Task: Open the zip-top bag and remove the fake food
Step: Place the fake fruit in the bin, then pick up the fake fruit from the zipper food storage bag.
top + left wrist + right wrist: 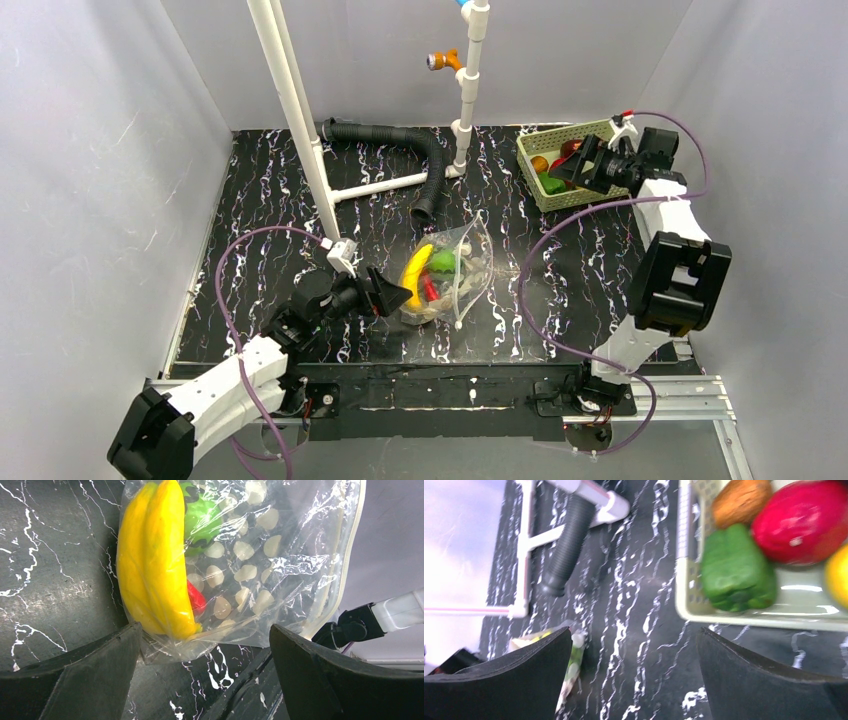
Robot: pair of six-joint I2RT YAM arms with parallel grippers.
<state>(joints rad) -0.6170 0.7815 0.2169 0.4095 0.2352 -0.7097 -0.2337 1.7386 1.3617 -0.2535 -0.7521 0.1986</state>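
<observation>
Left hand (385, 292) spread wide beside zip-top bag (458, 278): pinch loose plastic corner, not banana (417, 265); right hand (585, 166) equally agape over basket (530, 152).

Ahead of me the black, white-veined table (280, 200) carries a white pipe frame (296, 110). One of its tubes leans up toward the far left, and an upright tube (468, 95) has an orange fitting (443, 60) on its side. A black ribbed hose (400, 135) curves along the far edge and crosses the frame's low crossbar (390, 184), and a pale green basket (565, 130) sits in the far right corner by the grey wall (770, 120).
</observation>
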